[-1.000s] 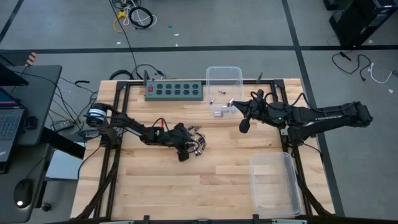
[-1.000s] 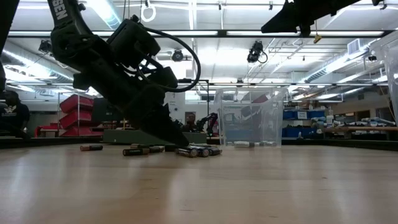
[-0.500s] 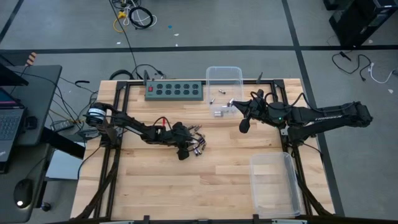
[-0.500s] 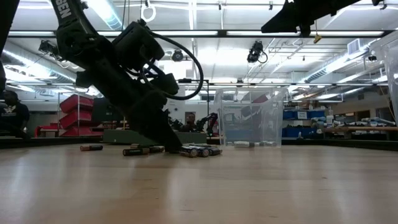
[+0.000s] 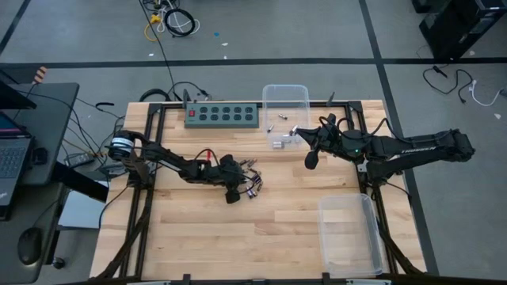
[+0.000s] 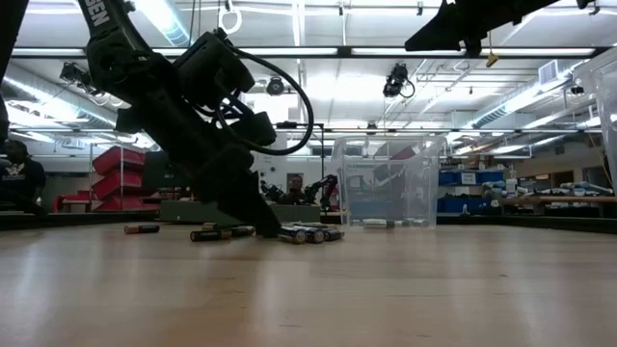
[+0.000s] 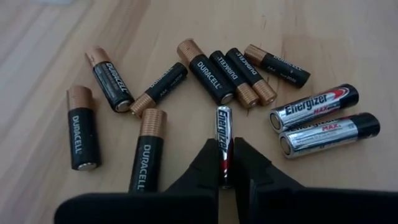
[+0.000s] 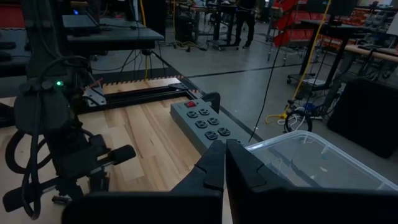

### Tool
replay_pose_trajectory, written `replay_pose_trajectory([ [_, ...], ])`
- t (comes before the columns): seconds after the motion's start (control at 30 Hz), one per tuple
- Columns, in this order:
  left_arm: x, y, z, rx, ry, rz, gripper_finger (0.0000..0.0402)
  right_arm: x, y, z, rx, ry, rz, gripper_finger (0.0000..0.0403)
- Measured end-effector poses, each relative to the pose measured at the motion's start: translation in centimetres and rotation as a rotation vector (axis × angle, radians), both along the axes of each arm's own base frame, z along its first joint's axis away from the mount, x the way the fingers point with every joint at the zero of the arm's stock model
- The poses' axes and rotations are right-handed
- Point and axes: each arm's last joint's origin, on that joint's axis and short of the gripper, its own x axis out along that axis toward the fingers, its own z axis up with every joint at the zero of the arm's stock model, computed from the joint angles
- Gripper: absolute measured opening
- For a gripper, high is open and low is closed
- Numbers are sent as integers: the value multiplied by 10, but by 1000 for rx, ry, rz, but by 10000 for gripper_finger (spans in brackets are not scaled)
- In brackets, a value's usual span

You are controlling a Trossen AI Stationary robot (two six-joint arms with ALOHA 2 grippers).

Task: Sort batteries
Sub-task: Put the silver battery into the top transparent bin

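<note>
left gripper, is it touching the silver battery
Touching. The left wrist view shows the left gripper shut on the silver battery, a finger pressed against each side.

- The left gripper point(image 7: 224, 163), open a second ago, now has its fingers closed on a thin silver battery point(image 7: 224, 140) at the near edge of the loose pile of batteries point(image 5: 250, 180).
- In the low view the left arm point(image 6: 183, 125) sits slightly lower and further toward the pile than before.
</note>
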Motion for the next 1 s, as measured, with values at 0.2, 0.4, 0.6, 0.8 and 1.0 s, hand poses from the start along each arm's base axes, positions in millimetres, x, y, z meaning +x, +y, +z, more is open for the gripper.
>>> replay_pose_trajectory([
  [0.2,1,0,1,28,-10,-26,12,0,0,0,-4,3,1,4],
  [0.4,-2,0,17,55,-44,-55,11,0,0,0,-4,8,1,4],
  [0.6,-5,-1,55,93,-190,-132,2,0,0,-1,-1,12,0,4],
  [0.8,-6,6,100,137,-375,-221,1,0,0,-1,-1,12,-1,4],
  [1.0,-7,11,115,180,-415,-245,1,-1,0,-4,8,34,-3,4],
])
